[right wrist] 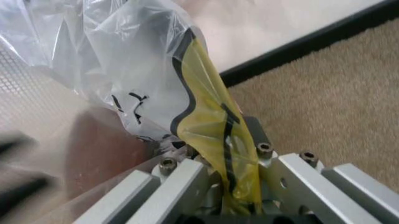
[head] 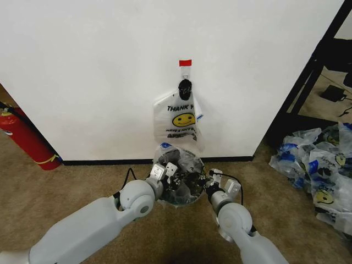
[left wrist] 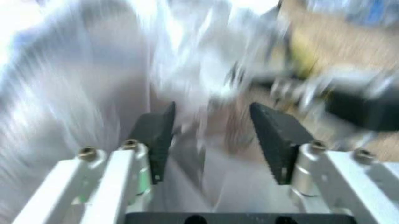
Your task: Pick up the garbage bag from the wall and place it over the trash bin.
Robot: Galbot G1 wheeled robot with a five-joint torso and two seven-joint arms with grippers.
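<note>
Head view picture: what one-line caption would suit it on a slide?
Both grippers, left and right, work a garbage bag over the trash bin while another bag hangs on the wall.

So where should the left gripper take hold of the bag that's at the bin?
Grip the loose film of the garbage bag at the left rim of the trash bin, coming from the robot's left, opposite the right gripper, which clamps the yellow-printed part. The left gripper has its fingers open over the middle of the bin's mouth.
</note>
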